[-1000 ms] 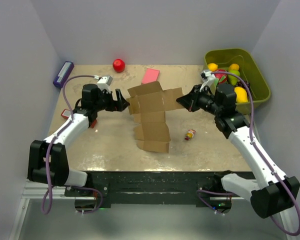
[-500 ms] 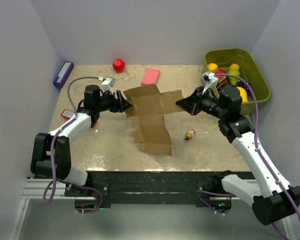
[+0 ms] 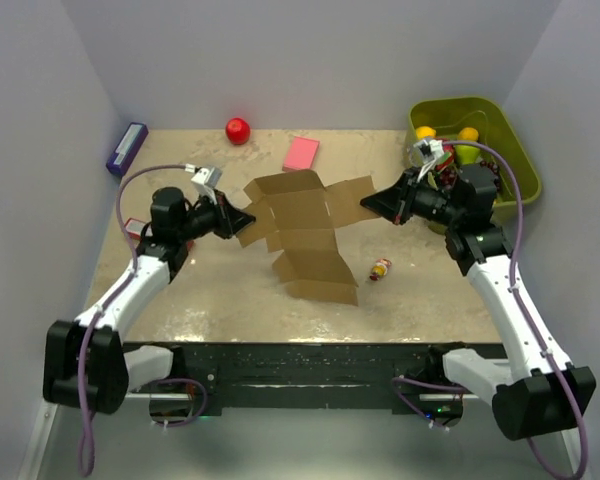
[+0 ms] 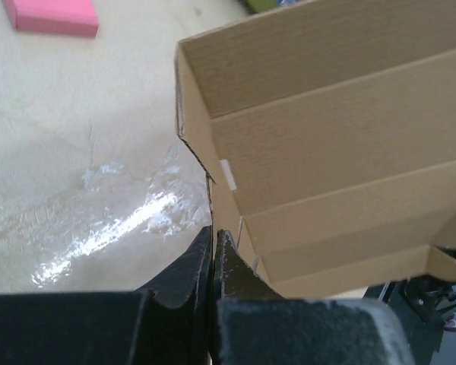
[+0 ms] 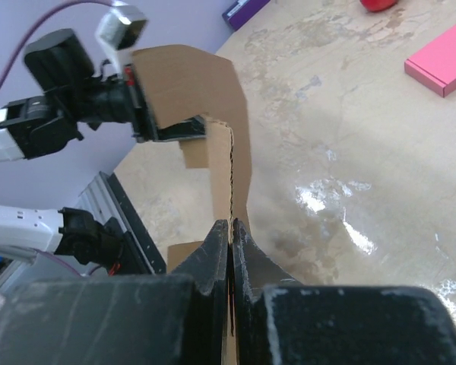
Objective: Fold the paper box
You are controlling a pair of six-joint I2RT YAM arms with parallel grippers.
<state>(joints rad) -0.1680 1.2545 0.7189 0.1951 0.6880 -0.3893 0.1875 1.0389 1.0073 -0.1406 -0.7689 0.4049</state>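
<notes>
The paper box is a flat cut-out of plain brown corrugated cardboard, creased into panels and flaps. It is held up over the middle of the table (its near panels slope down toward the surface). The left gripper is pinched tight on the left flap's edge and the right gripper is clamped on the right flap, both arms reaching inward. A pink block lies just behind the sheet. Bare tabletop shows on the near left.
</notes>
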